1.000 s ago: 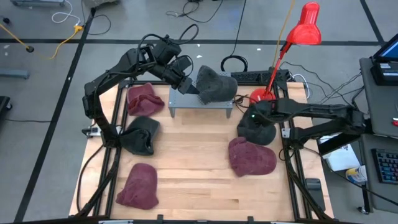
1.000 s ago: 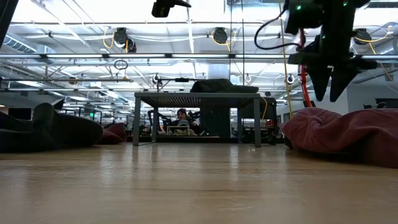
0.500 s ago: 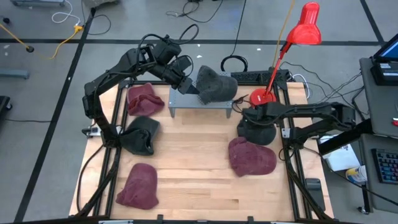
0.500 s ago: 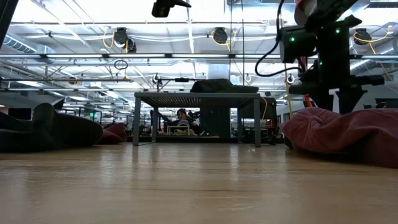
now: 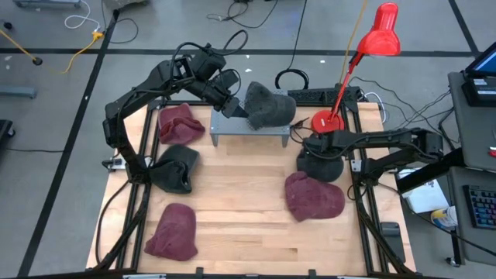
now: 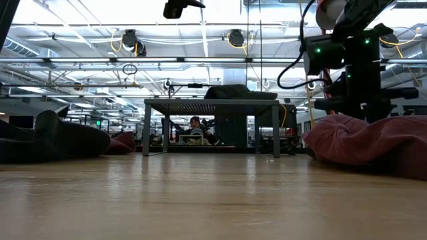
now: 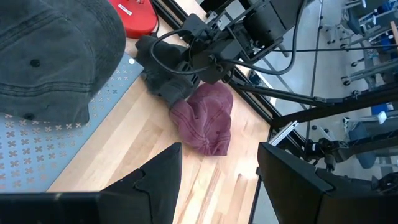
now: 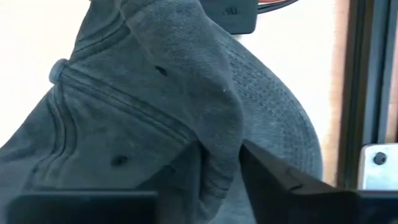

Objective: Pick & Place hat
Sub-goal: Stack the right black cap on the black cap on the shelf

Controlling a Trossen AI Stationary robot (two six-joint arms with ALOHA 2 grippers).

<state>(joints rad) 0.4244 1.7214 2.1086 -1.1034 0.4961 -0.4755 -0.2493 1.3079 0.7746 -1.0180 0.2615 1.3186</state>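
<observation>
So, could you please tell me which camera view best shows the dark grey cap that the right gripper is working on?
The right wrist view: the dark grey cap fills it, a fold of fabric between the right gripper fingers. The high view shows it mostly under that gripper, the left wrist view shows it partly behind the arm, and the low view hides it behind a maroon cap.

The right tool (image 5: 308, 145) hides much of the dark gray cap (image 5: 321, 165) under it from above. In the low view, the maroon cap (image 6: 373, 143) hides its tips.
</observation>
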